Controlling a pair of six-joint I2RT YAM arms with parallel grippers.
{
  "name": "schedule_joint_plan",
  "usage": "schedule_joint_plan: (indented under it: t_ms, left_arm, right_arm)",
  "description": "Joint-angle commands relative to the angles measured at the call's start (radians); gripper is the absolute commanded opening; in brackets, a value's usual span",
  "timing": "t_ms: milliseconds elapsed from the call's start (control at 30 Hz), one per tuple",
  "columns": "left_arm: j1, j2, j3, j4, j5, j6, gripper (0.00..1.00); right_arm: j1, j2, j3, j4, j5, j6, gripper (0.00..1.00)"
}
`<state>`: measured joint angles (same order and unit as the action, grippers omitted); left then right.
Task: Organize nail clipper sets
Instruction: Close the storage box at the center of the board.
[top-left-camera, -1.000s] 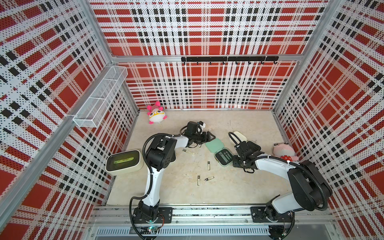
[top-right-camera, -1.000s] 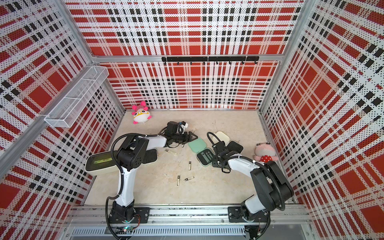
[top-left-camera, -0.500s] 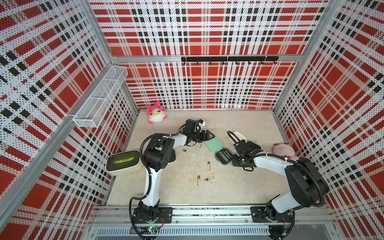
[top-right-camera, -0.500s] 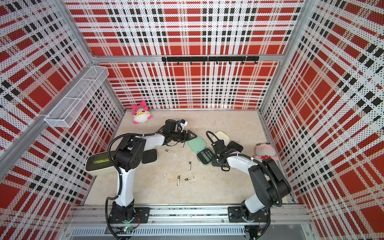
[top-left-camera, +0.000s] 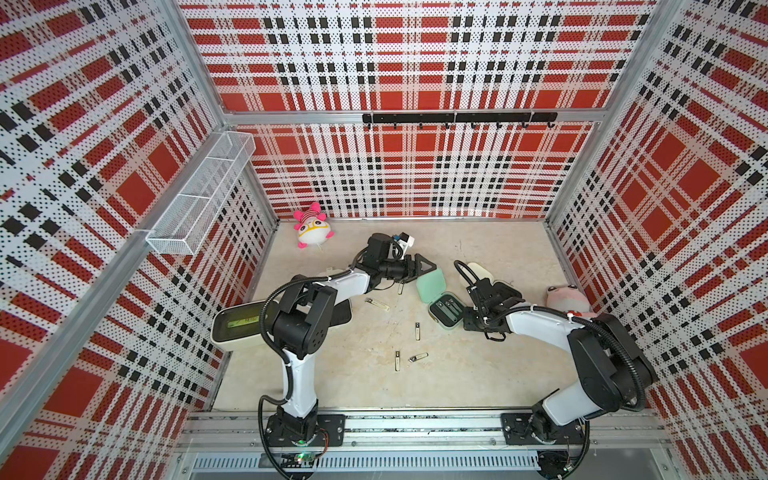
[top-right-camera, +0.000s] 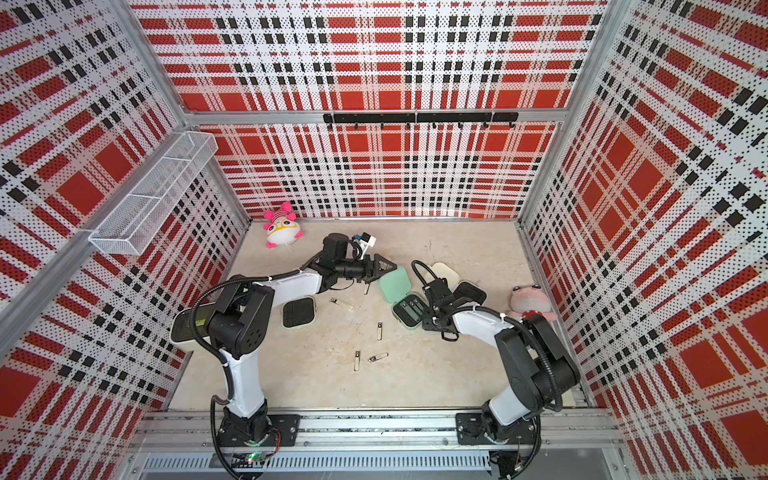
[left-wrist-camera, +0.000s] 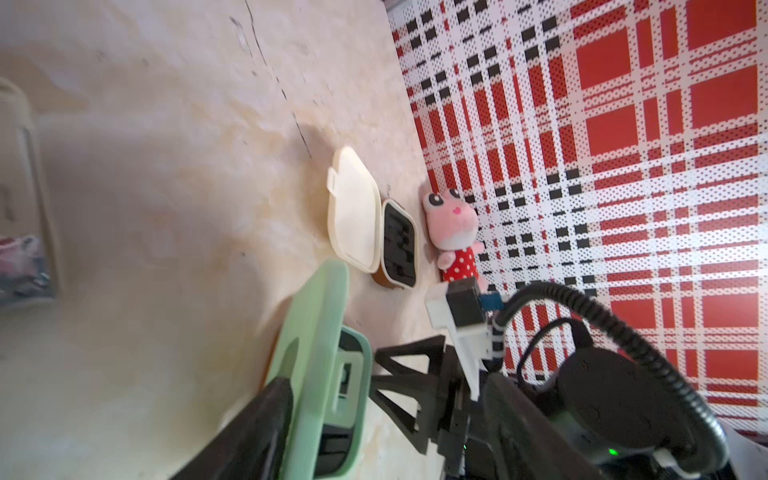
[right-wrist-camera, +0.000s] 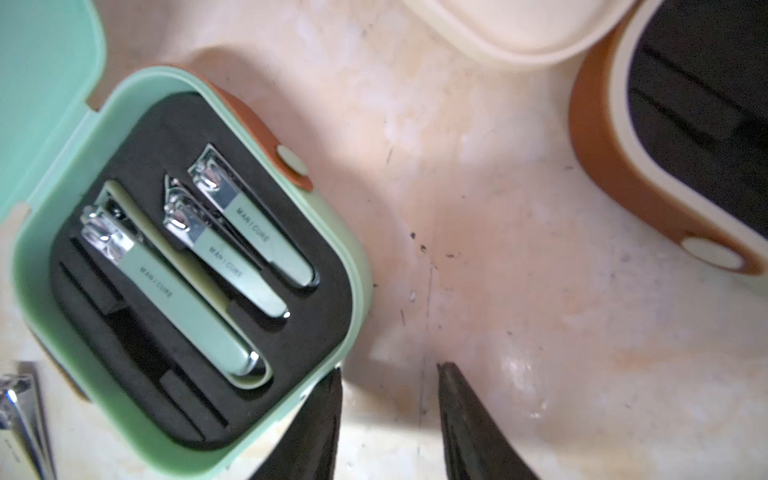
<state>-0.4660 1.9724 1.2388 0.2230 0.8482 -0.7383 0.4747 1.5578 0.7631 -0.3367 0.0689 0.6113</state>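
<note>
- Mint green case (right-wrist-camera: 360, 266): open on the floor (right-wrist-camera: 498, 249) between my claws, three clippers (right-wrist-camera: 232, 266) seated in its black tray (right-wrist-camera: 137, 345).
- Right claw (right-wrist-camera: 388, 374): parted narrowly, empty, just beside the case's corner.
- Hazard: left claw (top-left-camera: 422, 268) shoving the lid (left-wrist-camera: 320, 332) may skid the case, unseating clippers.
- Unclear: left claw's hold (one finger shows against the lid; gripping or touching, I cannot tell).

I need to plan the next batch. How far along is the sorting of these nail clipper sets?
Done: three clippers sit in the mint green case. In hand: the left gripper is at its raised lid; the right gripper, open, is beside the case. Left: five loose metal tools lie on the table, and both cream cases lie open, one tray visibly empty.
</note>
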Motion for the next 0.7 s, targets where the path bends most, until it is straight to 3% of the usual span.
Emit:
schedule_joint_plan:
  t_ms: [0,233,467,667]
  left_arm:
    - [-0.046,-0.036,-0.055,0.071,0.049,-0.087,0.77]
    - [-0.100,-0.032,-0.112,0.196,0.041,-0.180,0.76]
    - [-0.111,0.002,-0.133,0.267,0.020,-0.231,0.73]
    - [-0.133,0.063,-0.121,0.269,-0.016,-0.229,0.71]
  right_arm:
    - [-0.006,0.039,0.021,0.069,-0.047,0.011,0.42]
    - [-0.007,0.051,0.042,0.082,-0.066,0.035,0.41]
    - [-0.011,-0.163,-0.034,0.012,-0.004,0.105,0.43]
    - [-0.002,-0.270,-0.076,0.063,-0.074,0.181,0.42]
